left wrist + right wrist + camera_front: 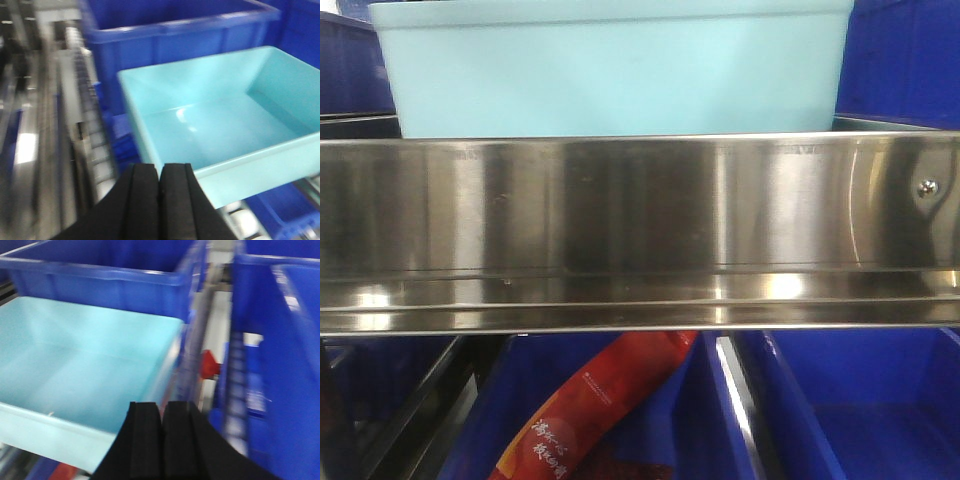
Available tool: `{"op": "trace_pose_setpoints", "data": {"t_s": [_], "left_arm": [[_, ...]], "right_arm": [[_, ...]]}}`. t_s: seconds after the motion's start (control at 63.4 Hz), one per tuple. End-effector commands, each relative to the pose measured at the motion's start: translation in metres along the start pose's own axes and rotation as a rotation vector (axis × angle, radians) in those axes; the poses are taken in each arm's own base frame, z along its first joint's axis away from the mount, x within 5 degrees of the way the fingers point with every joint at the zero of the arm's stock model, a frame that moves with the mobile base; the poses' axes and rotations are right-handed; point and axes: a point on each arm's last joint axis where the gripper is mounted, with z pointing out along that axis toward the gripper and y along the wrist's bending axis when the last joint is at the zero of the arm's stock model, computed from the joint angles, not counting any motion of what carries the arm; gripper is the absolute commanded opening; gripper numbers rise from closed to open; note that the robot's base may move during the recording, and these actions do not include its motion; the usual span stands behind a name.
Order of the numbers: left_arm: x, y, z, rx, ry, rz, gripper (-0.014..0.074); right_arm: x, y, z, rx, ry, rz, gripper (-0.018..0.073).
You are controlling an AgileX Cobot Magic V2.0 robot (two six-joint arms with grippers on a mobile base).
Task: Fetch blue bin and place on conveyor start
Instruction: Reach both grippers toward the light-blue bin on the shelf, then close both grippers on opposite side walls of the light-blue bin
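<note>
The blue bin is a pale cyan tub standing on the upper level behind a shiny steel shelf. It is empty inside in the left wrist view and in the right wrist view. My left gripper is shut and empty, at the bin's near left corner, just outside its rim. My right gripper is shut and empty, at the bin's near right corner. The conveyor start is out of view.
Dark royal-blue bins stand behind the cyan one and to its right. Below the shelf more dark blue bins sit, one holding a red packet. Roller rails run at the left.
</note>
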Motion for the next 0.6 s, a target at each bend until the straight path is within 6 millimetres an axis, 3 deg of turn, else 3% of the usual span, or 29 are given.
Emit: {"op": "trace_pose_setpoints", "data": {"t_s": [0.0, 0.189, 0.315, 0.441, 0.583], "left_arm": [[-0.013, -0.008, 0.017, 0.034, -0.014, 0.017, -0.0111], [-0.039, -0.006, 0.065, 0.004, 0.031, -0.134, -0.0111], [-0.054, 0.004, 0.094, -0.086, 0.063, -0.189, -0.0111], [-0.062, 0.012, 0.12, -0.163, 0.118, -0.228, -0.0111], [-0.063, 0.018, 0.148, -0.222, 0.207, -0.305, -0.0111]], "right_arm": [[-0.014, 0.009, 0.018, -0.039, 0.0, -0.016, -0.0165], [-0.033, 0.014, 0.065, -0.051, 0.091, 0.022, -0.0141], [-0.041, 0.011, 0.099, 0.041, 0.18, 0.07, -0.014], [-0.045, 0.014, 0.125, 0.176, 0.254, 0.078, -0.014], [-0.046, 0.018, 0.148, 0.205, 0.368, 0.113, -0.014]]}}
